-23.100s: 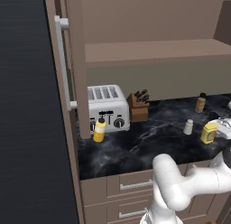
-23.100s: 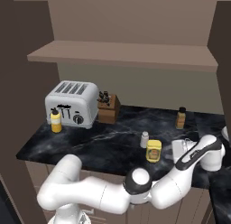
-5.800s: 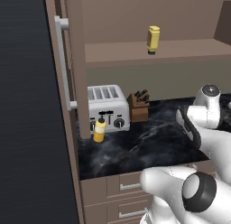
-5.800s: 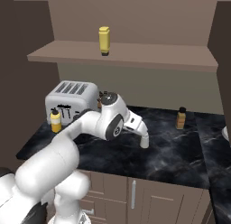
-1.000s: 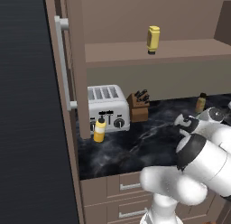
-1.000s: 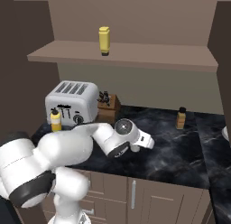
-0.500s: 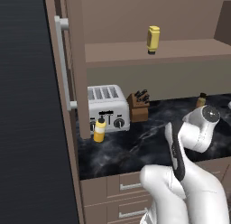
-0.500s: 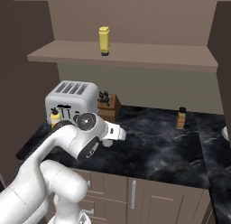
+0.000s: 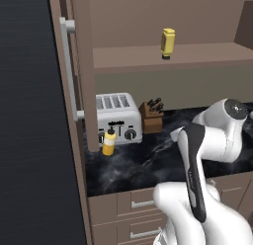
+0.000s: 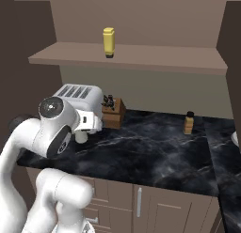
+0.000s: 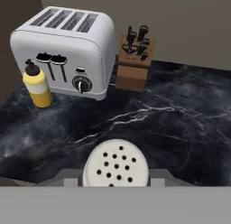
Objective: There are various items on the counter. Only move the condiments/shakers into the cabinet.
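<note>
In the hand view the gripper (image 11: 115, 180) is clenched on the shaker (image 11: 115, 169), its dotted top between the fingers, above the counter (image 11: 180, 128). Ahead to the left stands the yellow squeeze bottle (image 11: 38, 87) — just beside the toaster (image 11: 67, 49). The knife block (image 11: 134, 60) is ahead, slightly right. Another yellow bottle (image 10: 108, 42) stands on the cabinet (image 10: 141, 56) shelf, high above the gripper.

Toaster (image 11: 67, 51), knife block (image 11: 134, 60) ahead
</note>
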Motion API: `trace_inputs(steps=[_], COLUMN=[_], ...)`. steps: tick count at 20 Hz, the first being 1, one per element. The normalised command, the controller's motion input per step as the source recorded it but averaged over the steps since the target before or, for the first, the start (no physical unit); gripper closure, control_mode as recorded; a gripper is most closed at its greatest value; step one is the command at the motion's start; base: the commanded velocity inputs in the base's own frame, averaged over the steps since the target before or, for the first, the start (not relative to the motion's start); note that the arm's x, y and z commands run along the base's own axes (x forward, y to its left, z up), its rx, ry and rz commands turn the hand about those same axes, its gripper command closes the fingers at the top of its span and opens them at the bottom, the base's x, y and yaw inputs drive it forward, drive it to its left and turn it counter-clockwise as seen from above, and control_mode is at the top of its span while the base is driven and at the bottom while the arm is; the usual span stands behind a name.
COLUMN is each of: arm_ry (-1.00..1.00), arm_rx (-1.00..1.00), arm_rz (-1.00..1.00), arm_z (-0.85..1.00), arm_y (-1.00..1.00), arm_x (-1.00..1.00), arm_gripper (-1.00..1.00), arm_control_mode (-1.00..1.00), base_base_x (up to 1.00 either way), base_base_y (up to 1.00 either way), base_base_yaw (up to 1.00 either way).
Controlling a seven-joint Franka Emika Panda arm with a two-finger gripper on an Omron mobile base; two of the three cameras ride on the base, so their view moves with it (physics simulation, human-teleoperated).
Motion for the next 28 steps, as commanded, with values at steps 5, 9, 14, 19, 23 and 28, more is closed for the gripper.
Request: trace_inputs(steps=[5, 9, 14, 19, 23, 28], arm_ry=[0.0, -0.09, -0.2, -0.14, -0.11, -0.08], arm_rx=[0.0, -0.07, -0.04, 0.11, 0.21, 0.11], arm_rz=[0.13, 0.05, -0.01, -0.11, -0.07, 0.0], arm_z=[1.0, 1.0, 1.0, 1.0, 0.76, 0.17], arm_y=[0.52, 0.52, 0.22, -0.01, -0.02, 0.0], arm_x=[-0.66, -0.57, -0.35, -0.21, -0.06, -0.01], arm_gripper=[1.0, 1.0, 1.0, 1.0, 1.0, 1.0], arm_control_mode=[-1.0, -1.0, -1.0, -1.0, -1.0, -1.0], base_base_x=[0.0, 0.0, 0.0, 0.0, 0.0, 0.0], base_base_y=[0.0, 0.0, 0.0, 0.0, 0.0, 0.0], base_base_yaw=[0.0, 0.0, 0.0, 0.0, 0.0, 0.0])
